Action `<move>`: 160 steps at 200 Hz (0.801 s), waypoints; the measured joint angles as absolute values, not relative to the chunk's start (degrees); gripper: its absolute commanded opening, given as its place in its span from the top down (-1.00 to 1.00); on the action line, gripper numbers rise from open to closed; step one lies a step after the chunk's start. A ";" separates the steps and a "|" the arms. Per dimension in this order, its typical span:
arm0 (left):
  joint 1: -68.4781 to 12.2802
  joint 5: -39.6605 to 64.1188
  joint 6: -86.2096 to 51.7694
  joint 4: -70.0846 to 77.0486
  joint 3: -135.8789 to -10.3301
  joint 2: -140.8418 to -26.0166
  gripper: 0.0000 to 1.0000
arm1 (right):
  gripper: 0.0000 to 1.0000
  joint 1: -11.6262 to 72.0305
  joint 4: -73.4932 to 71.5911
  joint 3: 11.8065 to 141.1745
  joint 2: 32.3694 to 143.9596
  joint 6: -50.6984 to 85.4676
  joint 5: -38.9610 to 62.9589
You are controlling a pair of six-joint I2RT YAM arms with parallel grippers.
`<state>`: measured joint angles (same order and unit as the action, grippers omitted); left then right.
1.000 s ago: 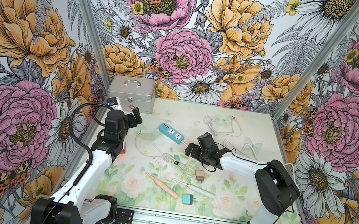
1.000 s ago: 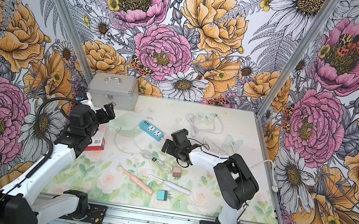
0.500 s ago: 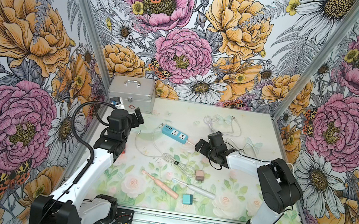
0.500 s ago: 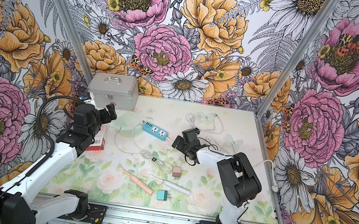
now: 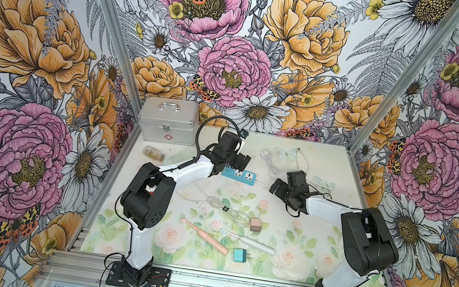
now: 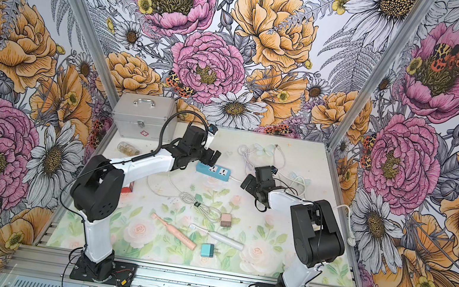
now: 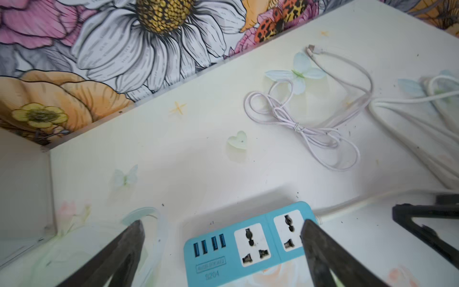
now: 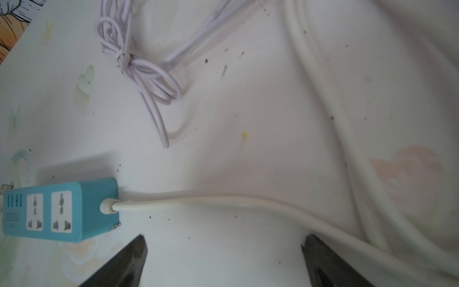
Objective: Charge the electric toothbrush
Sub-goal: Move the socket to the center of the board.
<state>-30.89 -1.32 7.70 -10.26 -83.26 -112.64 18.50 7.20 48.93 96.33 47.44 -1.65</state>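
A pink electric toothbrush (image 5: 204,237) and a white one (image 5: 248,242) lie flat near the front of the table in both top views. A blue power strip (image 5: 239,175) lies mid-table. My left gripper (image 5: 245,161) hovers open right over the strip; in the left wrist view its sockets and USB ports (image 7: 248,246) sit between the fingers, untouched. My right gripper (image 5: 277,186) stands open just right of the strip, above its thick white cord (image 8: 223,201), with nothing between the fingers.
A pink adapter (image 5: 255,224) on a bundled grey cable (image 5: 224,209) and a teal adapter (image 5: 240,255) lie near the toothbrushes. A loose white cable (image 5: 279,158) lies at the back. A silver case (image 5: 168,120) and a small jar (image 5: 153,153) stand back left.
My left arm has swung from the left wall toward the middle and now hangs over the power strip. My right gripper has drawn back to the right, away from the grey cable.
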 measured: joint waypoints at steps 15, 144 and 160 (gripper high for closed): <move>-30.24 3.88 10.07 -12.56 -86.80 -117.71 -0.97 | -0.98 18.37 8.62 47.07 93.56 47.00 -1.04; -29.58 18.87 21.43 -31.46 -98.85 -128.01 -0.97 | -0.99 16.03 11.16 43.27 78.08 41.85 3.81; -30.24 17.74 21.93 -31.70 -97.93 -127.63 -0.97 | -0.99 16.03 11.57 43.31 78.08 41.41 4.40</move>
<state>-30.24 17.74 21.93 -31.70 -97.93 -127.63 16.03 11.57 43.31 78.08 41.41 4.40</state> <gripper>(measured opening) 0.986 0.996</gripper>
